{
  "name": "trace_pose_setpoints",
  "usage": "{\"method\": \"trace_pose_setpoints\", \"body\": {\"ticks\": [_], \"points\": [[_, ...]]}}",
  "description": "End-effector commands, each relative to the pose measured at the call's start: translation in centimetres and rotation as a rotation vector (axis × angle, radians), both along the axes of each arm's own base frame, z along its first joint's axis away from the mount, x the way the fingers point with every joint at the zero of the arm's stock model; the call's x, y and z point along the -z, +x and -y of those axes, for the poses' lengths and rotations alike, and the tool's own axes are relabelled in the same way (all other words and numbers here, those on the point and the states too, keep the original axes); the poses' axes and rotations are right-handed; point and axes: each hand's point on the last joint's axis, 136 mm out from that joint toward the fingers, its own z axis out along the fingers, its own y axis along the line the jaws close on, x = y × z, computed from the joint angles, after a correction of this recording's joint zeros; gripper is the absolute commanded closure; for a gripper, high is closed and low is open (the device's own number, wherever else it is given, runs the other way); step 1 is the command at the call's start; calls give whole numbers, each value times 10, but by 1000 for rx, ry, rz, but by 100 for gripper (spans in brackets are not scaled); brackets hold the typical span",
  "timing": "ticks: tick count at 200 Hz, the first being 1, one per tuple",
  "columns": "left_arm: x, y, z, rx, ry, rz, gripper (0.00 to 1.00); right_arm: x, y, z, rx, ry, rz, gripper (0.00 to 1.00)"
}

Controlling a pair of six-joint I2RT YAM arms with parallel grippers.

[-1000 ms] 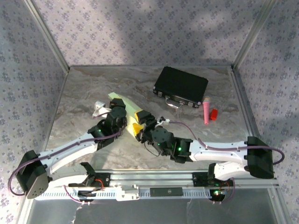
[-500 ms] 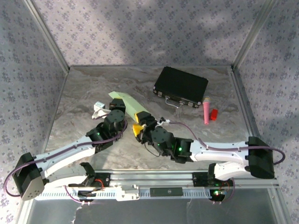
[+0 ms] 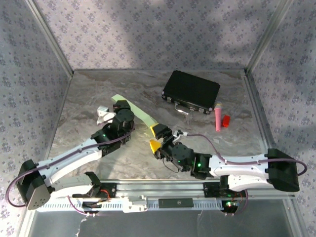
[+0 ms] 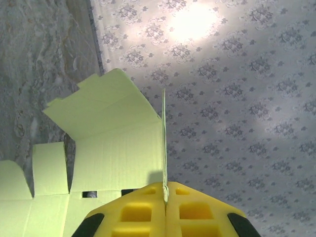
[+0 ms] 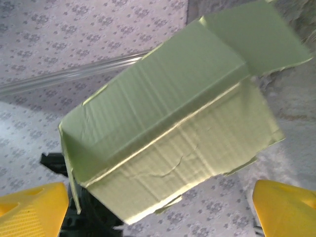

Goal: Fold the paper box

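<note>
**Left claw pinches the card, right claw stands wide and empty**

The left gripper (image 4: 165, 197) is closed tight. Its two yellow fingers (image 4: 133, 215) are pressed together on one thin panel of the paper box (image 4: 113, 148). In the left wrist view that panel runs edge-on, straight out from the fingertips. The rest of the pale green card spreads to the left of the claw, with its flaps open and a fold line across it. The card is held clear of the marbled table (image 3: 98, 89).

The right gripper (image 3: 157, 138) is spread as far as it goes and holds nothing. In its wrist view one yellow finger (image 5: 29, 210) sits at each lower corner. The paper box (image 5: 173, 128) hangs ahead of the open jaws as a half-formed sleeve, with a crease running along its middle. From above, the card's near end lies just beside the farther right finger. Whether they touch cannot be told.

Well beyond the right claw lies a black box (image 3: 191, 92). A pink stick (image 3: 217, 118) and a small red piece (image 3: 226, 121) lie off to that claw's right. A small white object (image 3: 103, 114) sits just left of the left claw.
</note>
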Motion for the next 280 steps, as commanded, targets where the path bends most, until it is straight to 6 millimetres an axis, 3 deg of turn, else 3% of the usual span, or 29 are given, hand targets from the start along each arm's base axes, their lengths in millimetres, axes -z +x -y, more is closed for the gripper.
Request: {"method": "trace_pose_setpoints", "body": {"ticks": [1,45,69,94,137,162,181,190,222,238,250,253,265,280], "points": [[6,2,-4,-68,-65,-14,100,-27,0,-1,26,97,31,2],[14,4,2,-105,-175,2,100,-34,10,-7,104,250,25,2],[12,2,4,-96,-187,1,100,-32,30,-2,147,261,30,2],[14,-3,3,-98,-181,-5,100,-37,50,12,198,277,48,2],[23,-7,0,-101,-188,-17,100,-51,63,42,256,248,71,7],[24,-8,0,-99,-182,-19,100,-42,70,58,274,220,43,22],[22,-8,1,-95,-180,-17,100,-36,69,63,285,209,21,59],[22,-7,2,-94,-178,-17,100,-31,68,63,283,200,-1,72],[22,-6,5,-91,-170,-18,100,-23,65,67,279,167,-46,77],[20,-6,5,-87,-154,-18,100,-23,63,69,274,166,-57,86],[16,-6,5,-79,-129,-14,83,-19,61,69,266,149,-84,100],[14,-6,5,-76,-123,-9,79,-19,61,70,266,146,-87,100],[5,-6,6,-41,-83,-1,43,-19,60,72,250,126,-99,100],[-10,0,8,78,19,-20,19,-23,66,76,211,109,-99,100]]}}
